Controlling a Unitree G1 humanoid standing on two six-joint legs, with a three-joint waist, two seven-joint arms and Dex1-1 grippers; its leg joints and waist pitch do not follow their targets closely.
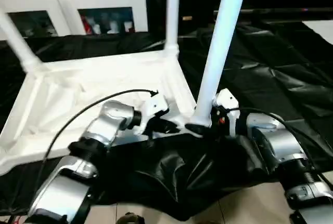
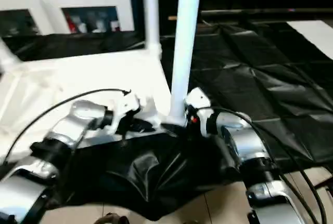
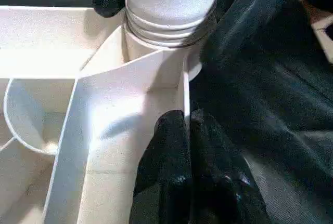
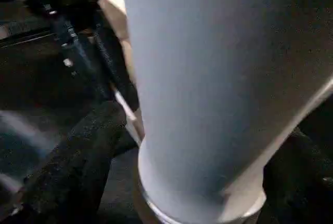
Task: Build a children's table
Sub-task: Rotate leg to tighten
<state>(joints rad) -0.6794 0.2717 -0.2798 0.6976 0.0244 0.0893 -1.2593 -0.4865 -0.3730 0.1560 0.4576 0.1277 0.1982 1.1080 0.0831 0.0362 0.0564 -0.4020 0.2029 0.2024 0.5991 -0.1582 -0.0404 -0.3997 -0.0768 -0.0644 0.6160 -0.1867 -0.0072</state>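
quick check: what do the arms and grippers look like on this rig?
Silver metallic forearms with black joint bands. White wrist housings; the right one shows a small red mark. Left gripper and right gripper each have two black fingers. A thin black cable arcs over the left arm.

A room set up for robot trials: crinkled black plastic sheeting point(image 1: 270, 78) covers the work table, pale floor tiles point(image 1: 244, 203) show at its edge, and a white glass-door cabinet point(image 1: 99, 11) stands behind.

Both head views look forward and down over the silver forearms. Each wrist view looks along its fingers point(image 3: 171, 172), very close. All share the near corner leg point(image 1: 218, 52).
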